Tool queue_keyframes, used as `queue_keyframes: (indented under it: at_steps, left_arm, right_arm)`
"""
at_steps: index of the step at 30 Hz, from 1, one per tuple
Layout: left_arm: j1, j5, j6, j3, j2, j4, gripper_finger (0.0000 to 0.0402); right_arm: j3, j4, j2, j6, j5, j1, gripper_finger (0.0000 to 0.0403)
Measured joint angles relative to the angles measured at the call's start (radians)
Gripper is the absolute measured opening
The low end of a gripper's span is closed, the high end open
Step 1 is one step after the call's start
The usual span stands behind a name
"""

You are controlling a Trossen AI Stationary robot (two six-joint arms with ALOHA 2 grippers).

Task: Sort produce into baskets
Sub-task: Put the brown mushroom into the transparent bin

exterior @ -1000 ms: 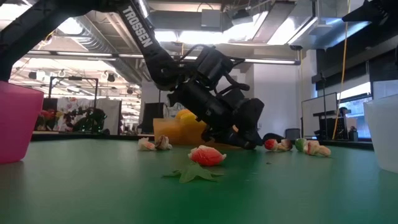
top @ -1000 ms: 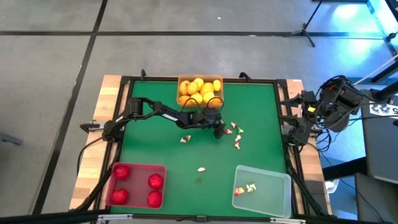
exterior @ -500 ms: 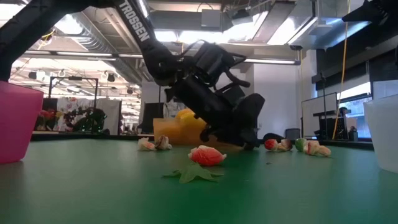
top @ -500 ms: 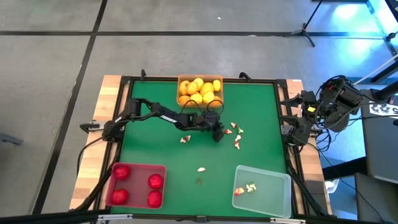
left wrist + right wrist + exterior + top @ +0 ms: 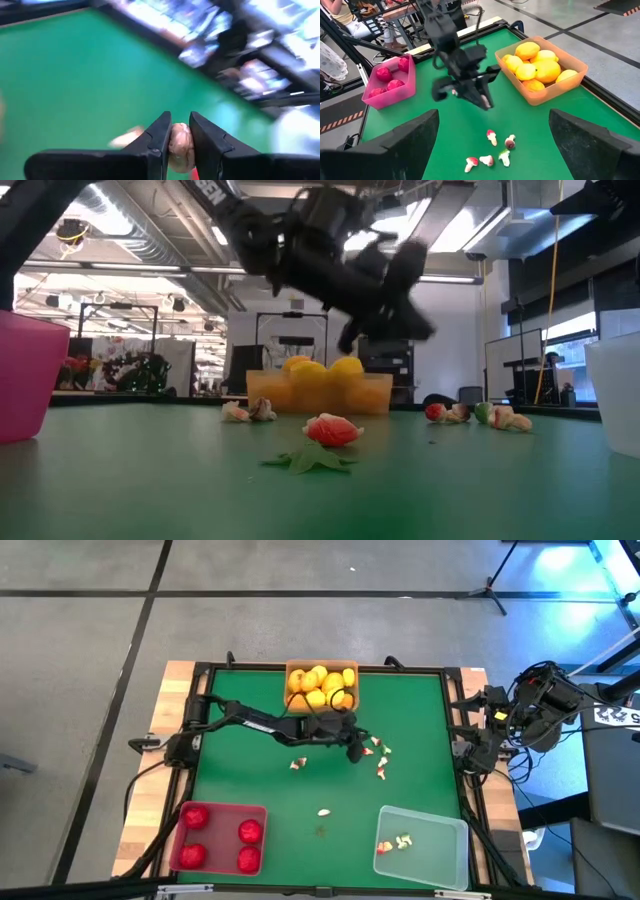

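Covering the table, green mat (image 5: 250, 780), ceiling lights (image 5: 120, 225) beyond

Little readable text is showing in any view. In the low view, white lettering is sitting on the dark arm (image 5: 215, 192) above the orange basket (image 5: 318, 392), but it is cut off by the picture edge and only "SSEN" can be read. In the high view, a white tag (image 5: 617, 717) is lying right of the counter (image 5: 250, 780); its marks are too small to read.
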Motion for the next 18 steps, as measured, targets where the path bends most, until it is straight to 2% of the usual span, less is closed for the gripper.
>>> queue_keyframes:
  at_steps: [4,18]
  left_arm:
    - [-0.05,0.036,0.009,0.026,0.0,0.105,0.0056]
    - [-0.2,0.025,0.18,0.216,-0.001,0.099,0.0057]
  right_arm:
    - [0.0,0.0,0.0,0.0,0.0,0.0,0.0374]
    - [0.0,-0.025,0.0,-0.004,-0.001,0.0,0.0374]
